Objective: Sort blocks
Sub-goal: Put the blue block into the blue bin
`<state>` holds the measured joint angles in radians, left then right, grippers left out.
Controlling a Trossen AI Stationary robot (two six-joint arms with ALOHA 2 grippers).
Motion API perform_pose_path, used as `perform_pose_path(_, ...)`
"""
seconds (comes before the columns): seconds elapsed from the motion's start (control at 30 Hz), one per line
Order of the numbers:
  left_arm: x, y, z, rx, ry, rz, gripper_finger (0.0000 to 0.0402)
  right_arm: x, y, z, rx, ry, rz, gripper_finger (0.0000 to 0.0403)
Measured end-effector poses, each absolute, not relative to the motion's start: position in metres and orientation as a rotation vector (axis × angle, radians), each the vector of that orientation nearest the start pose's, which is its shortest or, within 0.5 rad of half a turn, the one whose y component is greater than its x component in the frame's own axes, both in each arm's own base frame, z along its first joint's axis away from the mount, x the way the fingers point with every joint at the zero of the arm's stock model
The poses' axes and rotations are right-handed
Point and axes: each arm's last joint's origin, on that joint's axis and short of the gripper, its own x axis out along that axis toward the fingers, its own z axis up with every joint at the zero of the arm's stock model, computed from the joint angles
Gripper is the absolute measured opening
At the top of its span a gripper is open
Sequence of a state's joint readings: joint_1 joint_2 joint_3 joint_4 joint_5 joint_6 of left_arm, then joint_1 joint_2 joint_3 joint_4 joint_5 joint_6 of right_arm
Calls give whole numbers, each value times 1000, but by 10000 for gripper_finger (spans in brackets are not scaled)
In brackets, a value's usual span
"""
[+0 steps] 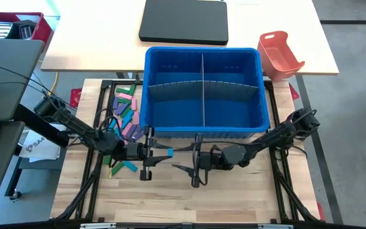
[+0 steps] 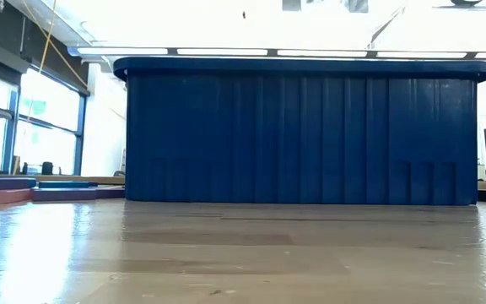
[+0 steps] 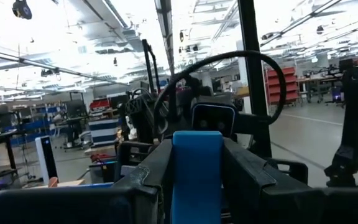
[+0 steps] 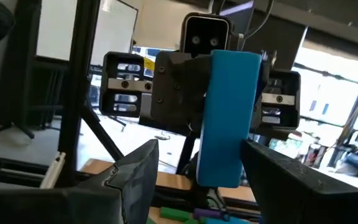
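Blue is the colour that matters: 1 blue block (image 3: 196,174) sits pinched between the fingers of the left gripper (image 1: 159,153), in mid-air in front of the blue bin (image 1: 202,127) and above the wooden table (image 1: 170,197). The right gripper (image 1: 186,160) faces it from the other side, fingers spread wide and holding nothing. In the right wrist view the same block (image 4: 229,118) stands end-up between those spread fingers, its long axis running across the line that joins the 2 grippers, its flat face turned to the right arm.

So the block lies straight ahead of the right gripper, close in, with the 2 grippers nearly nose to nose. This looks like a handover. If so, the right gripper probably needs to close on the block's free end, clear of the left fingers.

Other blocks (image 1: 127,116) lie heaped on the table at the bin's left end, near the left arm and well apart from the right one. Both halves of the bin, split by a grey divider (image 1: 203,89), look empty, so sorting appears barely begun.
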<state>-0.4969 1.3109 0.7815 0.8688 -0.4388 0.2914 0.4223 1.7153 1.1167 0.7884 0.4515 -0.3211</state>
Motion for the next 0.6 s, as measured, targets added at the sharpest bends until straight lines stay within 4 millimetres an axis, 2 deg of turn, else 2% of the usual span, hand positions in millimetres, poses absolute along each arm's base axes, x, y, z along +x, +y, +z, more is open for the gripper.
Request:
perform_pose_path(0.13, 254, -124, 318, 135, -308, -11, 99, 360, 142, 294, -209, -166, -66, 225)
perform_pose_path(0.37, 255, -125, 317, 141, -301, -25, 110, 363, 134, 294, -211, -158, -95, 191)
perform_pose_path(0.6, 255, -125, 317, 133, -300, -29, 106, 365, 129, 294, -196, -169, -41, 187)
